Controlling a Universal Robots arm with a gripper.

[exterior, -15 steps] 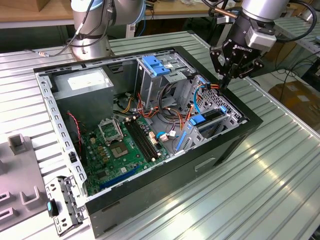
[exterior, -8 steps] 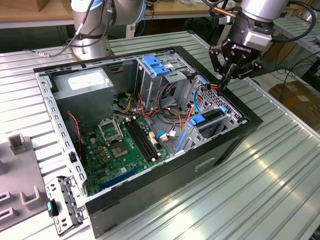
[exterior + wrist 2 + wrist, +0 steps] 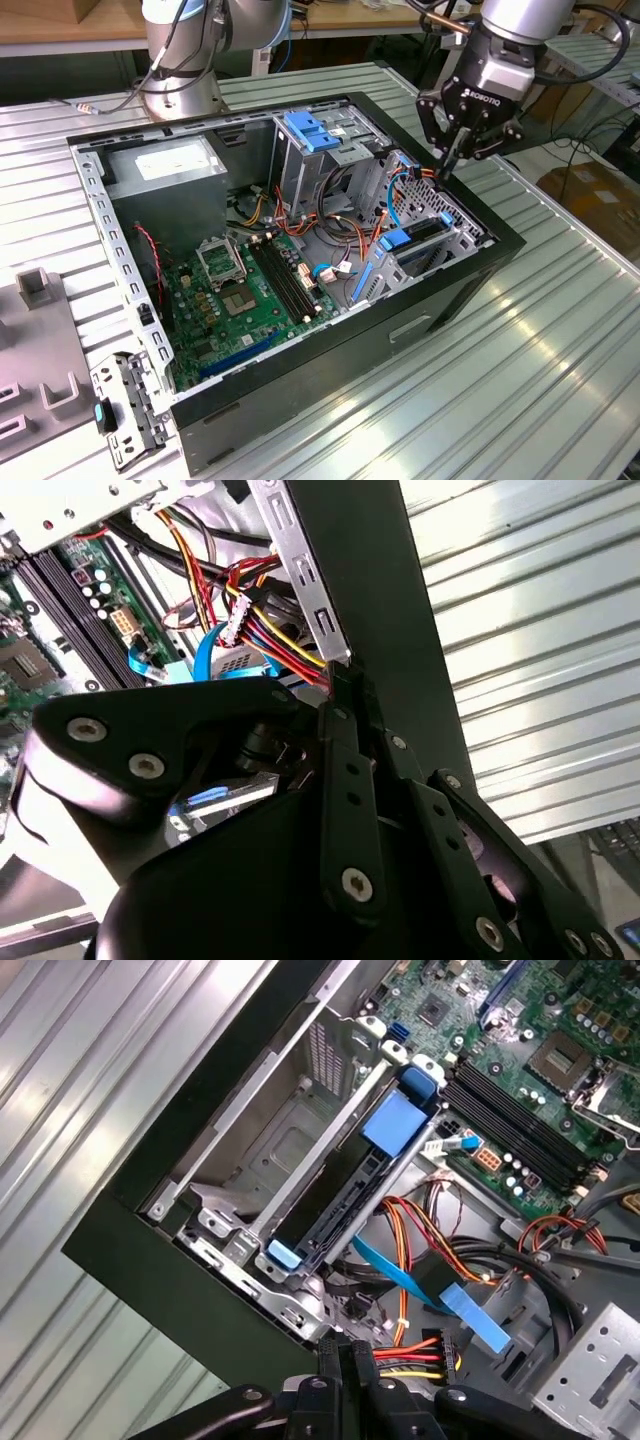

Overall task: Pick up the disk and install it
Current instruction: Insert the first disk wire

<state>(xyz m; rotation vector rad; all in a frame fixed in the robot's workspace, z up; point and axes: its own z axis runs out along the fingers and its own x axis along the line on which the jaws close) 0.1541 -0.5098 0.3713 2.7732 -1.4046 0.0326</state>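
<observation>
One disk (image 3: 335, 1195) sits in the case's bay, long axis running away below my hand (image 3: 452, 165), fingers almost together, holding something thin.

In the second wrist view, the hand (image 3: 345, 695) covers most of the disk (image 3: 225, 802). In the exterior view, the counter (image 3: 560, 330) is cut by the picture's edges, and the arm runs out the top.

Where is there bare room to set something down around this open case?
Free: the ribbed table on the exterior view's right of the computer case, and the strip in front. Crowded: inside, around the disk, cables and gripper.
</observation>
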